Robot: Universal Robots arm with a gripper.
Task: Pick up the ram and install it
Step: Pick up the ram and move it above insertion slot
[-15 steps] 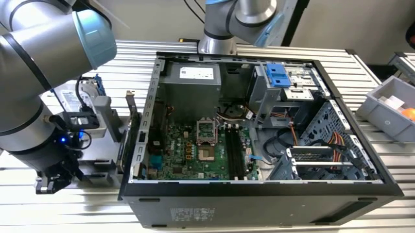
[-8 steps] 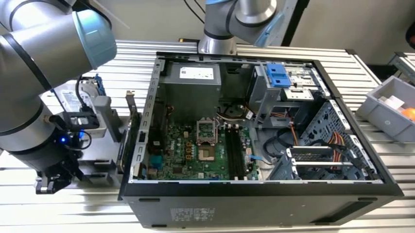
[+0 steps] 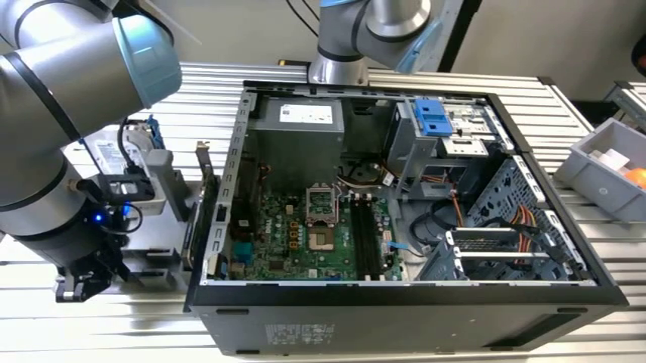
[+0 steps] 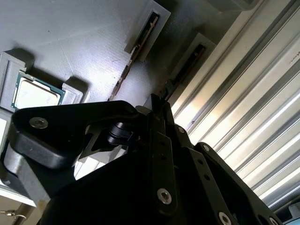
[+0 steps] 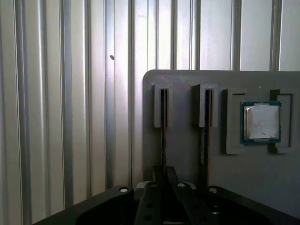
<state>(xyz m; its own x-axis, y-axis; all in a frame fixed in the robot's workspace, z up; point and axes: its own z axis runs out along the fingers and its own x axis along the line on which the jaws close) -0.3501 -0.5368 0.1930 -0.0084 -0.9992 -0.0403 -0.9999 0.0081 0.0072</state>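
Ram apparently in tight pinch of gripper

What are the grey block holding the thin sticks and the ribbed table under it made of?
The grey block looks like matte plastic, possibly printed: dull, faintly textured face. The ribbed table seems aluminium: long grooves with bright metallic sheen.

Exterior view overlooks the open case; both wrist views closely share the tray.

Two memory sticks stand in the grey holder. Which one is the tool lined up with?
The memory stick farther from the square chip; the tool is in line with it. The other stick stands beside the chip.
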